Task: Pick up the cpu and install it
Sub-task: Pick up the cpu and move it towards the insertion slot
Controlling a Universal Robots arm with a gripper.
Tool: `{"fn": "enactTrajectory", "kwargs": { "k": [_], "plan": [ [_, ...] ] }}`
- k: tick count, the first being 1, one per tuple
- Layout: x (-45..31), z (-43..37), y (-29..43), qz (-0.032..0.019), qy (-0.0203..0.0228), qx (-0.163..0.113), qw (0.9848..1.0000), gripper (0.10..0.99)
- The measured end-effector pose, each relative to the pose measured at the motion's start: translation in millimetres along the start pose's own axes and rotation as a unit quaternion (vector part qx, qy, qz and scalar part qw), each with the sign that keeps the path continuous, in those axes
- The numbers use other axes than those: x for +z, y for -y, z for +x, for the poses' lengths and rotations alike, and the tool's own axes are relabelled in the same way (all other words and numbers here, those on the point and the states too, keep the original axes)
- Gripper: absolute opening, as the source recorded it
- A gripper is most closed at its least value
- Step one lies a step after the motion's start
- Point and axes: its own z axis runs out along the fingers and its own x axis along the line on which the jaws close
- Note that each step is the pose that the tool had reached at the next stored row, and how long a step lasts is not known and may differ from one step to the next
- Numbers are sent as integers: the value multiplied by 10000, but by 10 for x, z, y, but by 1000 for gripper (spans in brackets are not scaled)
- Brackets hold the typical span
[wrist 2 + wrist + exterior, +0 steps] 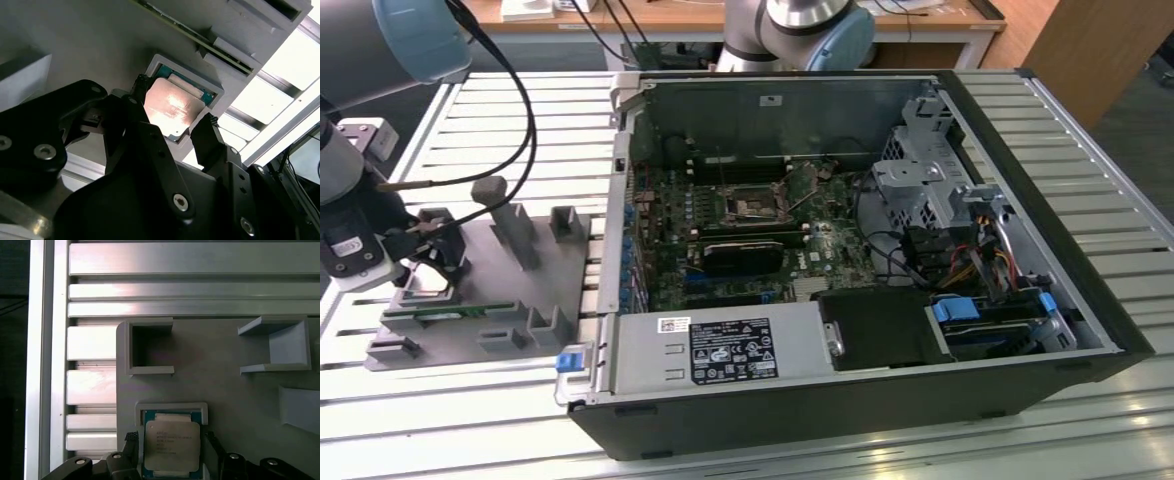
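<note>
The cpu (172,445) (172,107), a flat square chip with a silvery top and greenish edge, lies in a square grey pocket (171,407) of the fixture plate (507,290). My gripper (171,441) (175,104) (434,250) hovers just over it at the exterior view's left. Its black fingers (141,85) stand on two opposite sides of the chip, open, with small gaps showing. The chip rests flat in the pocket. In the open computer case, the motherboard socket (757,205) sits uncovered.
Upright grey holders (147,347) (520,230) stand on the plate near the gripper. A green memory stick (447,312) lies along the plate's near edge. The open case (854,250) fills the middle, with a drive cage and cables at the exterior view's right. The table is slatted aluminium (90,385).
</note>
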Motion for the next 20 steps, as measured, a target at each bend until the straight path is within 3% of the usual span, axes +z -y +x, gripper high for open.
{"fn": "enactTrajectory", "kwargs": {
  "k": [8,10,11,20],
  "plan": [
    [8,1,-5,5,-10,-117,9999,631],
    [10,0,-6,5,-10,-124,9999,620],
    [10,0,-6,5,-10,-125,9999,549],
    [9,0,-7,4,-9,-134,9999,529]
  ]
}}
